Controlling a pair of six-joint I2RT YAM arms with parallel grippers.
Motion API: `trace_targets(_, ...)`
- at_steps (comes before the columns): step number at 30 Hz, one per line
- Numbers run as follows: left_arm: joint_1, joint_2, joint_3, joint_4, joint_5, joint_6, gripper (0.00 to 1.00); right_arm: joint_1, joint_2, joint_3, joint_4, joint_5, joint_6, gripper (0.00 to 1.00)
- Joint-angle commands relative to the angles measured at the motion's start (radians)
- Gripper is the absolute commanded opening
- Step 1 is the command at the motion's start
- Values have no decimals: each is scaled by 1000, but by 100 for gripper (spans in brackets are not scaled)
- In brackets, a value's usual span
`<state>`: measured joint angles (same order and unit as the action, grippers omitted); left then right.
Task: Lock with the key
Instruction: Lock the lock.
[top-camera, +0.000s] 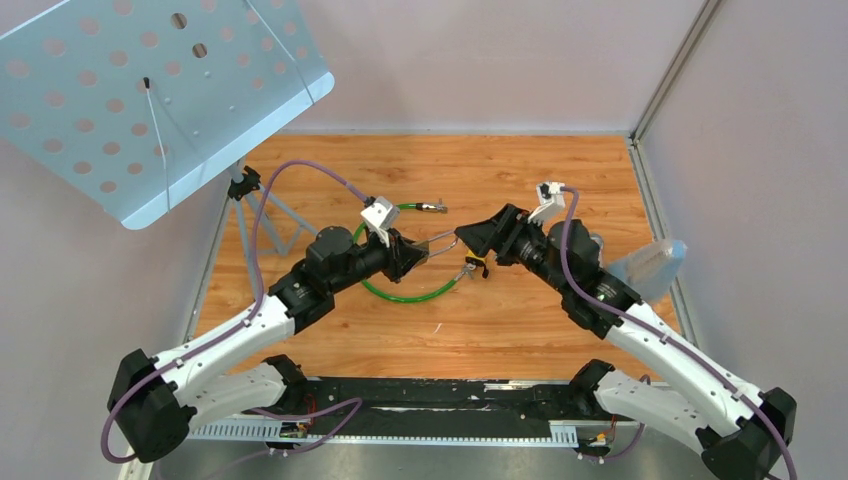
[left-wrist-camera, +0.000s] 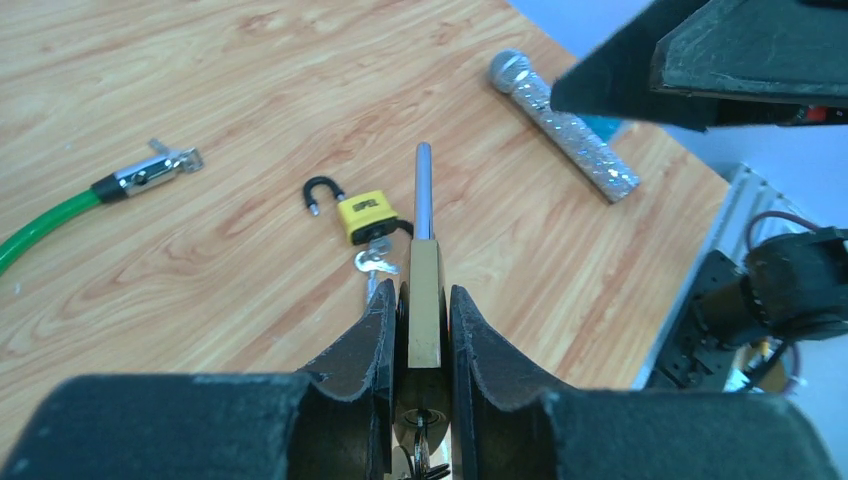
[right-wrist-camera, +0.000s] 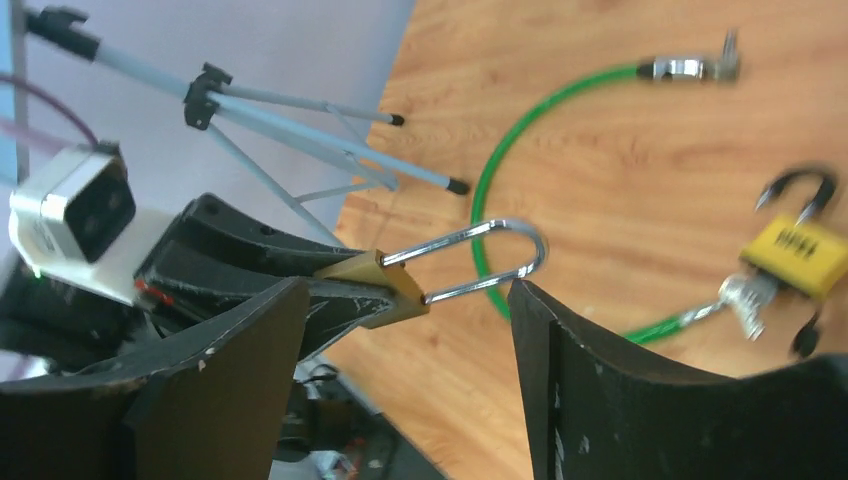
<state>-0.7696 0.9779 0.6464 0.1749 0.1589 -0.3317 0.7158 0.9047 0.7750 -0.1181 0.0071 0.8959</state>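
Brass padlock (right-wrist-camera: 390, 290): held off the table, clamped flat by its body between the closed fingers of the left gripper (left-wrist-camera: 423, 310). Its shackle (right-wrist-camera: 500, 226) is sprung open and points at the right gripper (right-wrist-camera: 408, 300). The right gripper's fingers are spread wide and touch nothing, with the shackle lying in the gap between them. Something like a key shows at the base of the body, deep between the left fingers, too hidden to confirm.

Hazards, as I judge them:
- A push on the shackle off its own line would twist the body in the left grip, and the free leg would miss its hole.
- The grip is on smooth flat faces, so a hard push could slide the lock back or drop it.
- The two grippers stand nose to nose — closing in carelessly risks finger striking finger.

Surroundings: below and just beside lies a yellow padlock (left-wrist-camera: 367, 215), also open, with keys (left-wrist-camera: 375, 262) at its base. A green cable (top-camera: 405, 295) loops across the wooden table (top-camera: 480, 330) near it. A glittered microphone (left-wrist-camera: 565, 125) lies well apart toward the right edge, and stand legs (right-wrist-camera: 300, 110) sit at the far left edge. Open boards lie on the near side — the best room for backing off.
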Motion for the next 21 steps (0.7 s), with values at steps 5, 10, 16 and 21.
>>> trace_targets(5, 8, -20, 194, -23, 172, -19, 0, -32, 8, 84, -3, -116, -522, 75)
trace_targets(10, 121, -36, 212, -12, 438, -31, 0, -56, -39, -24, 84, -189, -527, 69)
trace_targets(16, 190, -39, 209, -29, 593, -47, 0, -64, -78, -50, 179, -337, -530, 59)
trace_targets(21, 201, -46, 220, -26, 655, -63, 0, -64, -60, -37, 177, -402, -547, 47)
